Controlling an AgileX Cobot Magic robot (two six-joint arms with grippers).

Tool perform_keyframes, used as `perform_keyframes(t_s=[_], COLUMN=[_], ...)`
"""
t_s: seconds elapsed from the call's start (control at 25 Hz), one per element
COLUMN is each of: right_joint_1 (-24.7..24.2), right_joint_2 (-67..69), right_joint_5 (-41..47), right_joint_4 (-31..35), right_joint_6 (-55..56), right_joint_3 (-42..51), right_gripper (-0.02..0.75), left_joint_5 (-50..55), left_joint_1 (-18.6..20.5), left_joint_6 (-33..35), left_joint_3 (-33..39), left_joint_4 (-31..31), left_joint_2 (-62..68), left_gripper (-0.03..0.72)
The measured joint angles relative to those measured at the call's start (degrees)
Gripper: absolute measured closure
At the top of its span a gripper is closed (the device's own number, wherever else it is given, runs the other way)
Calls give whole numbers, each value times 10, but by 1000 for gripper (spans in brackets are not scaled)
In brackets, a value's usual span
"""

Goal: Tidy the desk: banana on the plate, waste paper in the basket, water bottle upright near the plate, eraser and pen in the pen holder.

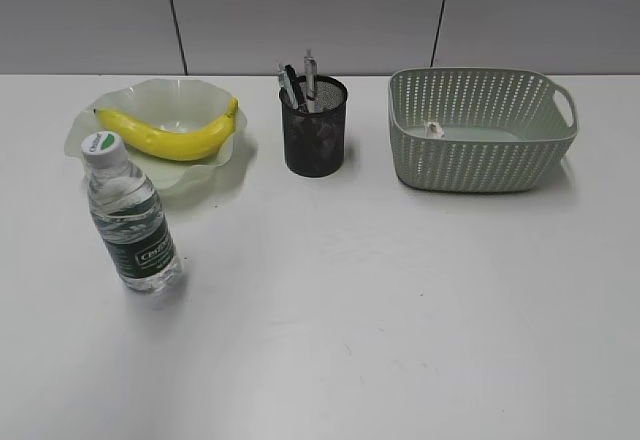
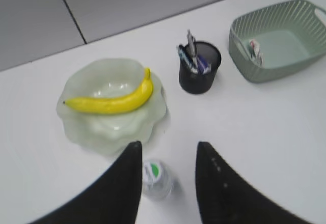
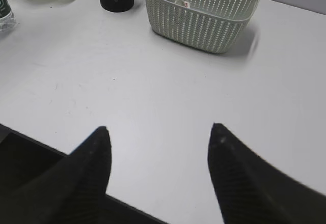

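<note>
left wrist view | water bottle (image 2: 155,179) upright below spread left pincer (image 2: 167,150)

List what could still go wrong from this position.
The left gripper hangs open directly above the upright water bottle; dropping or swinging sideways could tip it onto the plate and banana. The pens lean out of the pen holder, so an arm passing low might catch them.
</note>
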Motion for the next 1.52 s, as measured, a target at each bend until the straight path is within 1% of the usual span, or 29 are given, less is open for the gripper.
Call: perform_keyframes(t_s=[0.08,0.32,0.4,0.48,0.64,0.76,0.88,1.12,1.52], right_joint_1=[0,0,0,0,0,0,0,0,0], right_joint_2=[0,0,0,0,0,0,0,0,0], right_joint_5=[0,0,-1,-1,-1,-1,-1,-1,-1], right_joint_4=[0,0,0,0,0,2,4,5,5], right_joint_6=[0,0,0,0,0,0,0,0,0], right_joint_3=[0,0,0,0,0,0,0,0,0], right_gripper=[258,258,258,258,258,258,258,258,258], left_joint_5=[0,-2,-11,-17,-19,-24,-41,-81,-87], left_joint_1=[0,0,0,0,0,0,0,0,0], left_joint_6=[1,1,1,1,1,2,12,21,25], left_joint_3=[82,362,437,508,602,634,637,655,657], left_joint_4=[-2,-12,-20,-27,-34,-41,-47,-54,-56], left_joint_2=[-73,-313,-395,-468,-615,-703,-754,-746,-746], left_gripper=[428,442,442,442,442,444,444,444,445])
